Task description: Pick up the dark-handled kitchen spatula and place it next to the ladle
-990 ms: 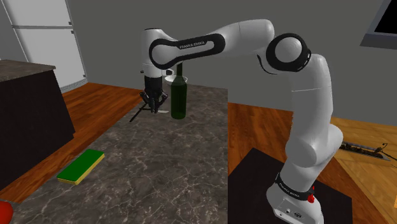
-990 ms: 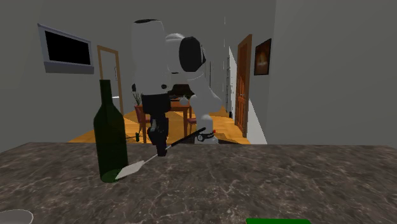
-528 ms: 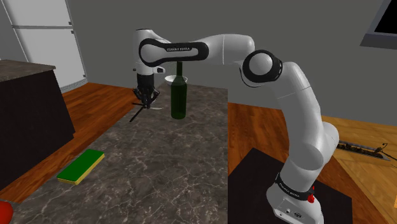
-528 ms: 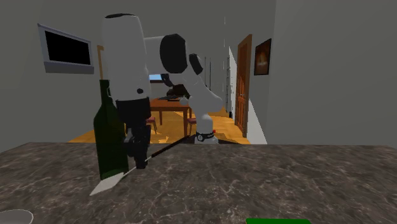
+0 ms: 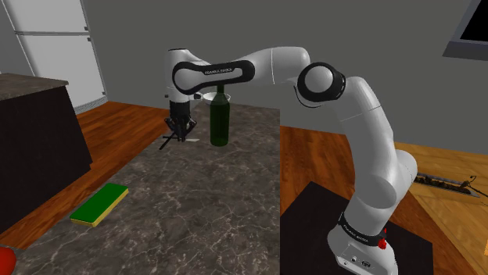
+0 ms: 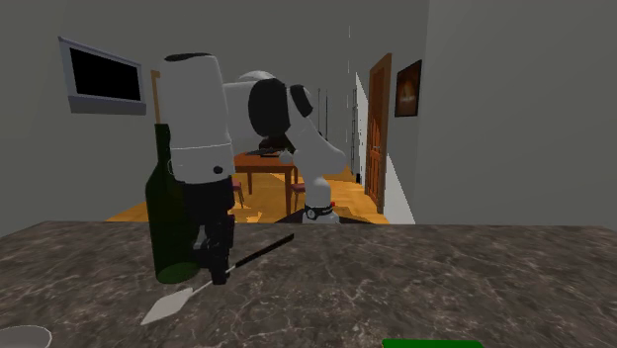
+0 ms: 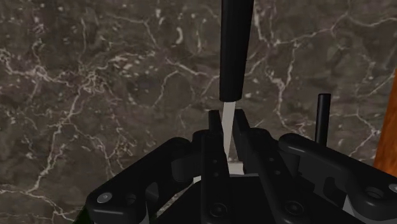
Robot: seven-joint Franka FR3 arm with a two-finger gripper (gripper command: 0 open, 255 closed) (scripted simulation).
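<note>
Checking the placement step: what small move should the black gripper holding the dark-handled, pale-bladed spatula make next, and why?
Probably ease down: the black gripper is shut on the dark-handled spatula, its pale blade low over the marbled countertop, near the white ladle bowl.

Spatula (image 6: 255,255) in claw (image 6: 217,274) beside green bottle (image 6: 164,217)

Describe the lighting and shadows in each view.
Shoulder view: flat, even light; no distinct shadow under the arm on the counter. Second exterior view: dim counter in front, brighter orange floor behind; the spatula shows a pale blade that stands out. Wrist view: the black tool and the spatula's black handle stand out clearly against the lighter marble.
</note>
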